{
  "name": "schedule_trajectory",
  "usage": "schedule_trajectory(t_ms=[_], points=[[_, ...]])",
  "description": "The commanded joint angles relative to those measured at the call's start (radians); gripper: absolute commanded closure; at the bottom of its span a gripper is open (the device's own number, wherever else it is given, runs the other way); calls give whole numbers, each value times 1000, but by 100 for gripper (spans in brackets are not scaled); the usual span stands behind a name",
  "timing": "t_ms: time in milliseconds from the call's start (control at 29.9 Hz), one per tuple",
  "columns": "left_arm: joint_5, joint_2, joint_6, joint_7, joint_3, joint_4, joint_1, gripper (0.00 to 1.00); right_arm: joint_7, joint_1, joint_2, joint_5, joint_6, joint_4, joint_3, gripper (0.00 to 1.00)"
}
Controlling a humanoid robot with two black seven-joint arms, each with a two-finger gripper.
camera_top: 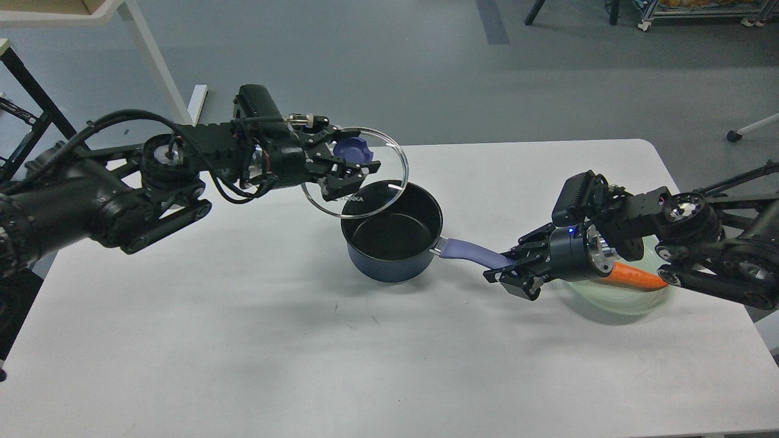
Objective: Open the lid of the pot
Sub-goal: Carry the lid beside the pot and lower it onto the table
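The dark navy pot (392,240) stands open at the table's middle, its black inside bare. Its purple-blue handle (471,250) points right. My left gripper (352,159) is shut on the lid's purple-blue knob (353,148). It holds the clear glass lid (377,194) tilted on edge, above the pot's far left rim. My right gripper (508,275) is shut on the end of the pot handle, which is hidden between its fingers.
A pale green plate (621,298) with an orange carrot (636,277) lies at the right, partly under my right arm. The white table (243,340) has its far edge just behind the pot. Table legs and a caster stand on the floor beyond.
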Motion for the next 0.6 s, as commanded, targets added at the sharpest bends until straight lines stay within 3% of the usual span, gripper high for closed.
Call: schedule_trajectory(t_ms=[0, 201, 368, 569], points=[[0, 166, 19, 0, 41, -57, 61, 52, 0, 0, 5, 0, 0, -3, -1, 64], [-25, 291, 132, 0, 44, -67, 228, 51, 0, -1, 9, 0, 0, -12, -1, 64], [-34, 297, 184, 0, 38, -51, 337, 49, 0, -1, 11, 0, 0, -12, -1, 64], [-34, 288, 221, 0, 36, -12, 386, 47, 0, -1, 9, 0, 0, -12, -1, 64]])
